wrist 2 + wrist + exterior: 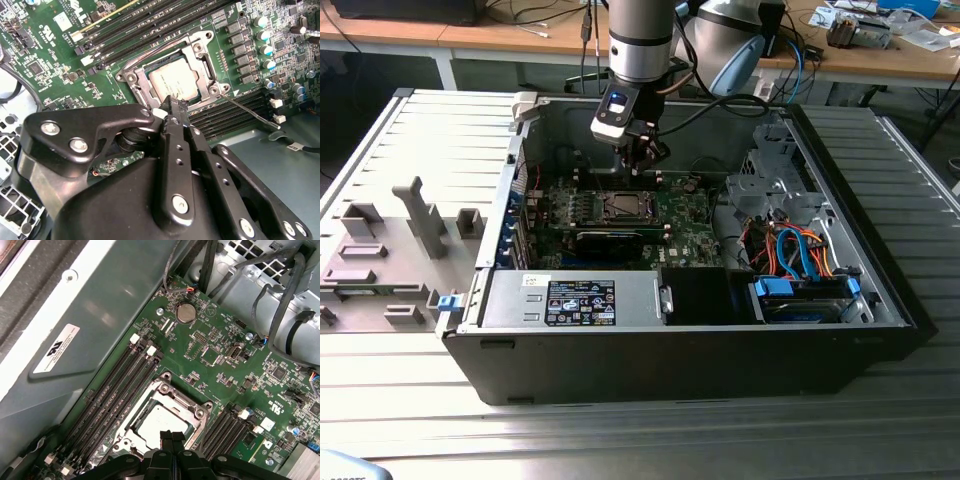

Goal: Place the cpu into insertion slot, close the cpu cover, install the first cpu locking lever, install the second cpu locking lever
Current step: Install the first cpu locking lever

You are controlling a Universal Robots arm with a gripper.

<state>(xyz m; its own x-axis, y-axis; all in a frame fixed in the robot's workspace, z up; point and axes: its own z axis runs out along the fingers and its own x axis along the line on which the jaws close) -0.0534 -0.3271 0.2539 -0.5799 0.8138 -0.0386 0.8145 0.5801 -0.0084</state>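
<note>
Though parked right at the socket, seems to be carrying nothing: pincer [172, 106] closed up tight, jaws pressed together with nothing visible between, tip down by the edge of the cpu cover [200, 52] in the second wrist view. Over in the exterior view, hangs just off the insertion slot [623, 207] toward 1 o'clock, above the green motherboard [692, 238]. Spotted the cpu [161, 421] lying flat in that slot in the first wrist view, dull metal top peeking through the cover's square window, cover apparently folded down over it. Probably featherlight and rigid but delicate underneath, so better held by the side edges only, never dragged. Same caution for the cover: thin stiff sheet metal, best pushed on the frame itself. Also a skinny lever rod [250, 111] sticking out loose, likely springy and slick, best caught near its free end. Headcount: one chip, one slot, one cover, one pincer, one lever rod for sure; possibly a second, can't tell. Orange and blue cables [800, 258] at 4 o'clock from the slot, grey parts tray [380, 270] at 9 o'clock on the tabletop [620, 440].
</note>
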